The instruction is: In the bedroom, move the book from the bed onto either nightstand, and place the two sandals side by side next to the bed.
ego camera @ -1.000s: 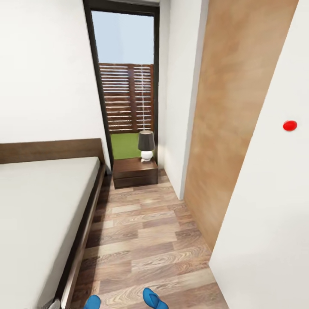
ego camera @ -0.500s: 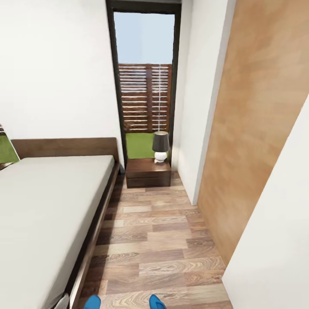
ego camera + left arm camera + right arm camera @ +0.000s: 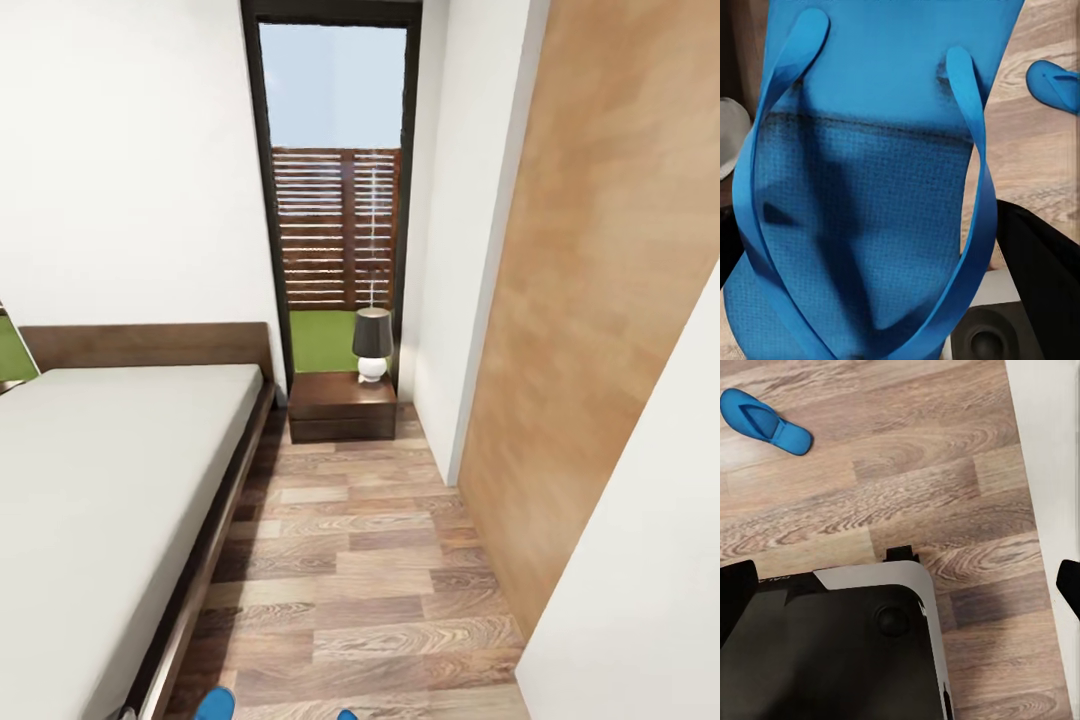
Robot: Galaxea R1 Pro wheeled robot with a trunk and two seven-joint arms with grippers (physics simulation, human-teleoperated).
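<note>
One sandal [image 3: 870,187] fills the left wrist view, apparently pinched by the left end effector; the other [image 3: 765,420] lies on the floor. Right end effector: open and empty. Set it down parallel, close beside the bed [image 3: 100,480].

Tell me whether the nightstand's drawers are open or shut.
Shut, seemingly: the nightstand front looks flush in the head view, nothing pulled out; a lamp stands on top.
</note>
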